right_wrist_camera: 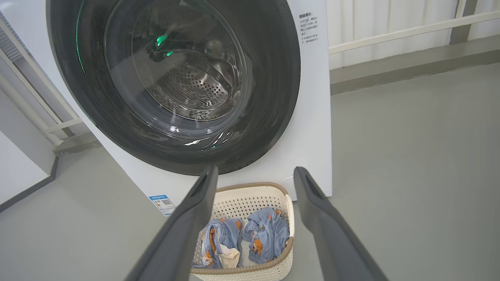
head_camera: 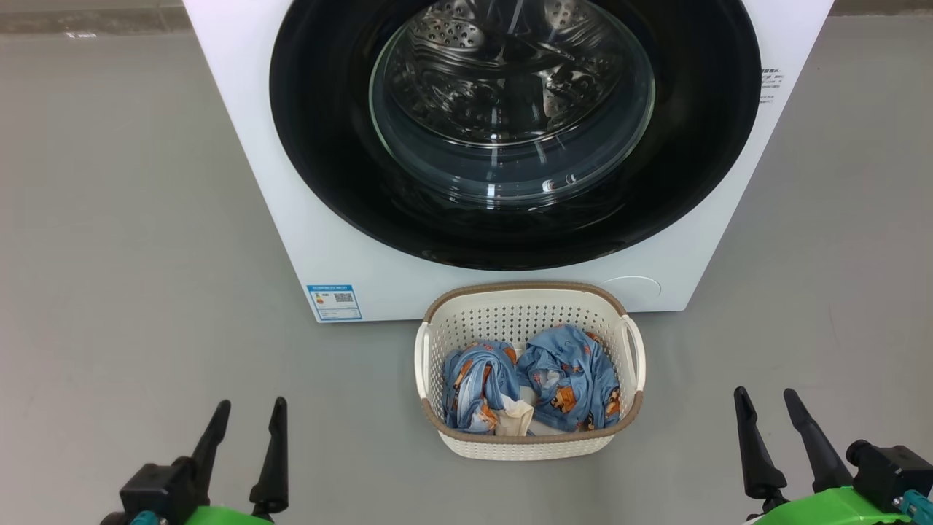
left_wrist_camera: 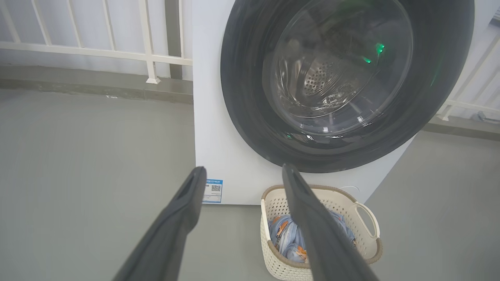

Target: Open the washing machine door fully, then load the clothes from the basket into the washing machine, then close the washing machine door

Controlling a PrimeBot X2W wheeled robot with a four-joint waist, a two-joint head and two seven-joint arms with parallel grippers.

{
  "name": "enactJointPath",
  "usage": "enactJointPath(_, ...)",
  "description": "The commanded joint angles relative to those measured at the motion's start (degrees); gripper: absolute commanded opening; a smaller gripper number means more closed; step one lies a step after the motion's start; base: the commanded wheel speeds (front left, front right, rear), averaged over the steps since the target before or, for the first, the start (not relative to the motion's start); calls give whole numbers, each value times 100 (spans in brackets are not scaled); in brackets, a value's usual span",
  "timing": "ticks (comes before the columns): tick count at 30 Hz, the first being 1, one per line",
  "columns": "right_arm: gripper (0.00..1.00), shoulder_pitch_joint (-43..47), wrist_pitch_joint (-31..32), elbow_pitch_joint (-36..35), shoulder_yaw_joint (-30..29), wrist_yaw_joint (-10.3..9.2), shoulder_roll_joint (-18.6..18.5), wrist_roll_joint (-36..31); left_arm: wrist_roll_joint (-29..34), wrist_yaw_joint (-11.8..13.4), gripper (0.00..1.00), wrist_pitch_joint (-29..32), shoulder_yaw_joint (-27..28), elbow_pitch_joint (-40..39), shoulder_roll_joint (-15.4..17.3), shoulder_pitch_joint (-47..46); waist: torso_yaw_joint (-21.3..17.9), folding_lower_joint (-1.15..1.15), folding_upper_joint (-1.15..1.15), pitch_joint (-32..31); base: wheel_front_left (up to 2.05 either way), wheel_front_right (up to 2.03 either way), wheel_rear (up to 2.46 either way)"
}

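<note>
Four fingers (head_camera: 274,452) well short of basket (head_camera: 528,286)

Glossy black washing machine door (head_camera: 514,124) is shut on the white washing machine (head_camera: 342,240). The cream basket (head_camera: 510,321) sits on the floor just in front, with the blue bear-print clothes (head_camera: 568,379) crumpled inside.

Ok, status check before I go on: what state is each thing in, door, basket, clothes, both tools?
washing machine door: shut.
basket: upright, loaded.
clothes: both crumpled in the basket.
left tool: open, empty.
right tool: open, empty.
</note>
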Motion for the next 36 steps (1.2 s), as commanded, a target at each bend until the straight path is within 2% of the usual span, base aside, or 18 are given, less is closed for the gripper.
enactJointPath(1,100,-27,-96,-185,100,7,-33,-217,207,-14,100,-95,159,-185,105,-226,-1,0,0,1,0,0,0)
enactJointPath(7,100,4,-182,-213,90,8,-16,-545,539,-15,100,-180,155,-197,117,-205,-15,0,0,-30,0,0,0)
enactJointPath(19,100,41,-182,-222,31,8,15,-524,479,-15,100,-180,164,-93,118,-193,-16,0,0,-92,0,0,0)
enactJointPath(26,100,64,-182,-229,28,8,26,-516,701,-15,100,-180,241,-63,116,-179,-21,0,0,-110,3,3,-7)
enactJointPath(36,100,25,-182,-240,38,8,39,-508,822,-15,100,-180,269,-43,89,-234,-33,0,0,-52,59,59,-119)
